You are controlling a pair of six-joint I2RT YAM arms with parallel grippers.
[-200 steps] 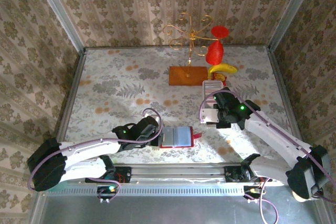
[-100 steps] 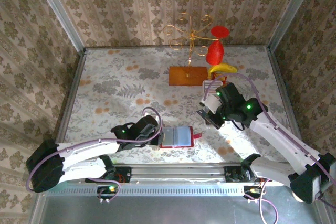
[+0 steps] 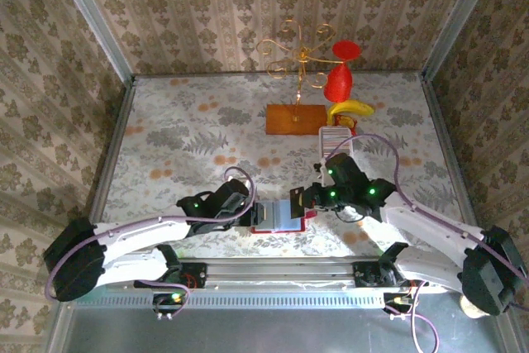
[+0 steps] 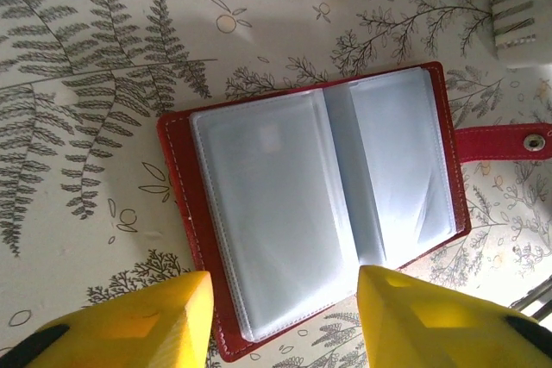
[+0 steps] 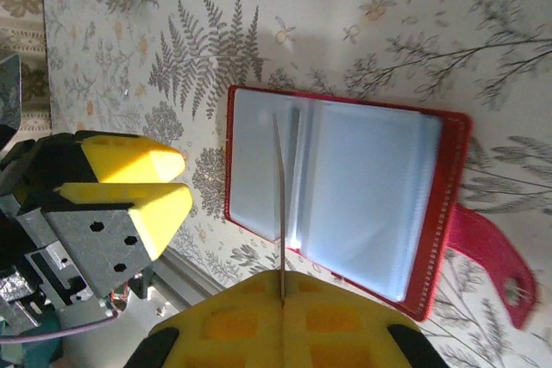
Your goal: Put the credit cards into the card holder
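Biggest of all, the flowery table [image 3: 182, 146]. On it, the left arm [image 3: 140, 241] and the right arm [image 3: 421, 219], both stretched in toward the middle of the front edge.

Between them, the red card holder [image 3: 279, 217]. Lies flat and open near the front edge, grey-blue pockets facing up. Looks empty: no card to see in any pocket from either wrist camera.

Next, the left gripper [image 4: 285, 286], at the holder's left side. Yellow fingers spread wide, gripping nothing, with the holder's edge showing between them. Hard to tell if touching the holder or just beside it.

Then the right gripper [image 5: 283, 299], up over the holder, fingers pressed together on one card [image 5: 280, 196]. Shows edge-on from the right wrist, as a thin line standing above the open pockets. Not in a pocket yet. Hard to tell if touching the holder at all.

Farther back on the right, well apart from the holder, a row of credit cards [image 3: 334, 138] in grey and white stripes, waiting.

Smallest, the snap tab [image 4: 504, 142], sticking out flat and undone.

So, only just begun, by the look of it. Nothing put away yet. Left to do: slide this one card into a pocket, then fetch the others, one after another.
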